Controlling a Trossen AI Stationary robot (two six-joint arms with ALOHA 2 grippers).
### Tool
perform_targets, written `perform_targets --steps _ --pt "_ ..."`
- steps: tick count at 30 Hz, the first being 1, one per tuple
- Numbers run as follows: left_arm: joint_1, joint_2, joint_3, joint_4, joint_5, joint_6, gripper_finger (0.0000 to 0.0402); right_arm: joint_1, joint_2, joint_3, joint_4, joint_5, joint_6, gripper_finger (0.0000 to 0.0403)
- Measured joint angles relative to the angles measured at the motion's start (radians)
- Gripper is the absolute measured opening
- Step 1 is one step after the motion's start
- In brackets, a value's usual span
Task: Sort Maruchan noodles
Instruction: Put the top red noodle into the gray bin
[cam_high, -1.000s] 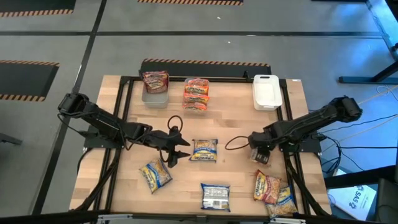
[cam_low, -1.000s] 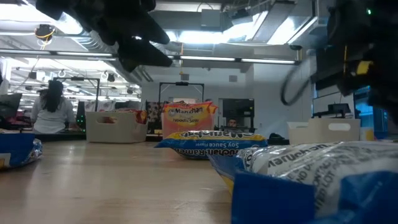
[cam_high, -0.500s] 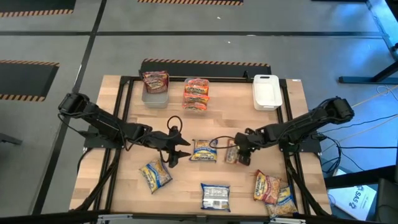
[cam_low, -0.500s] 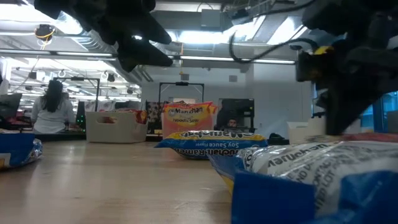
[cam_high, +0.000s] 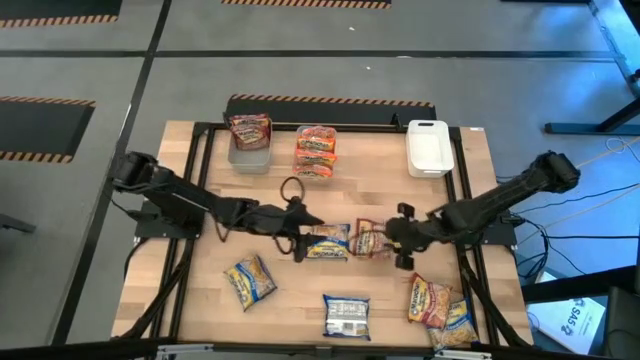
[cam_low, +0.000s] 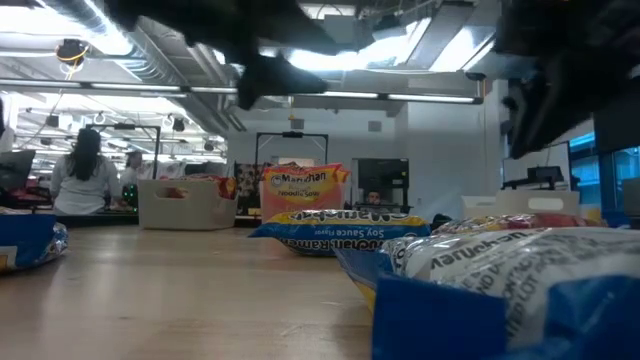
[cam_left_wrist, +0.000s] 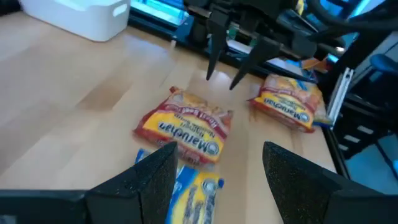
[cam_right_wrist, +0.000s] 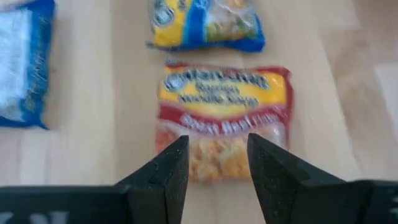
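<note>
Your right gripper (cam_high: 393, 238) | fingers spread, empty, at 3 o'clock of the red packet (cam_high: 367, 241) lying flat mid-table | your left gripper (cam_high: 303, 232) | fingers apart, over the blue packet (cam_high: 328, 241), seemingly not touching it | blue packet just at 9 o'clock of the red | other packets at the table's (cam_high: 380, 170) near edge and in far bins (cam_high: 249, 158).
</note>
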Motion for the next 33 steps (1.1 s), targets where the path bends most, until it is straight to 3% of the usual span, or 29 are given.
perform_targets --steps 7,18,25,33 --pt "0.075 0.230 0.196 -0.013 0.064 -0.117 0.0229 0.108 -0.041 -0.126 0.026 0.142 0.121 0.0151" --pt "0.161 0.582 0.442 -0.035 0.276 -0.343 0.0229 0.131 -0.041 -0.368 0.415 0.189 0.091 0.0151" --pt "0.176 0.643 0.483 -0.072 0.284 -0.402 0.0229 0.131 -0.041 -0.483 0.527 0.199 0.095 0.0151" --pt "0.181 0.646 0.483 -0.042 0.277 -0.436 0.0229 0.131 -0.041 -0.502 0.575 0.221 0.091 0.0151"
